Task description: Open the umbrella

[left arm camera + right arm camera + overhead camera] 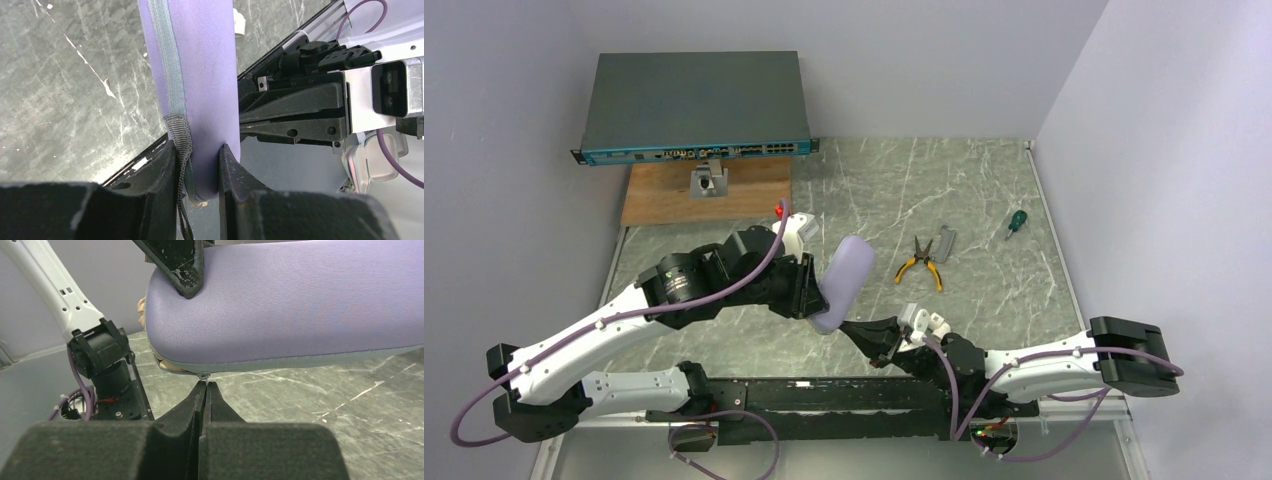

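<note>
A lavender-grey zipped case (844, 280) hangs above the table between the arms. My left gripper (197, 165) is shut on its narrow end, one finger (165, 170) on each side, next to the grey zip tape and a dark cord. My right gripper (206, 387) is shut on the small metal zip pull (204, 376) at the case's lower seam (280, 320). The umbrella is almost all hidden inside the case. Only a beige sliver (167, 365) shows where the seam gapes. In the top view the left gripper (809, 290) and the right gripper (864, 330) meet at the case's lower end.
Yellow-handled pliers (921, 262), a small grey tool (944, 240) and a green screwdriver (1016, 222) lie on the marble table right of the case. A network switch (694, 105) sits on a wooden board (664, 200) at the back left. Walls close both sides.
</note>
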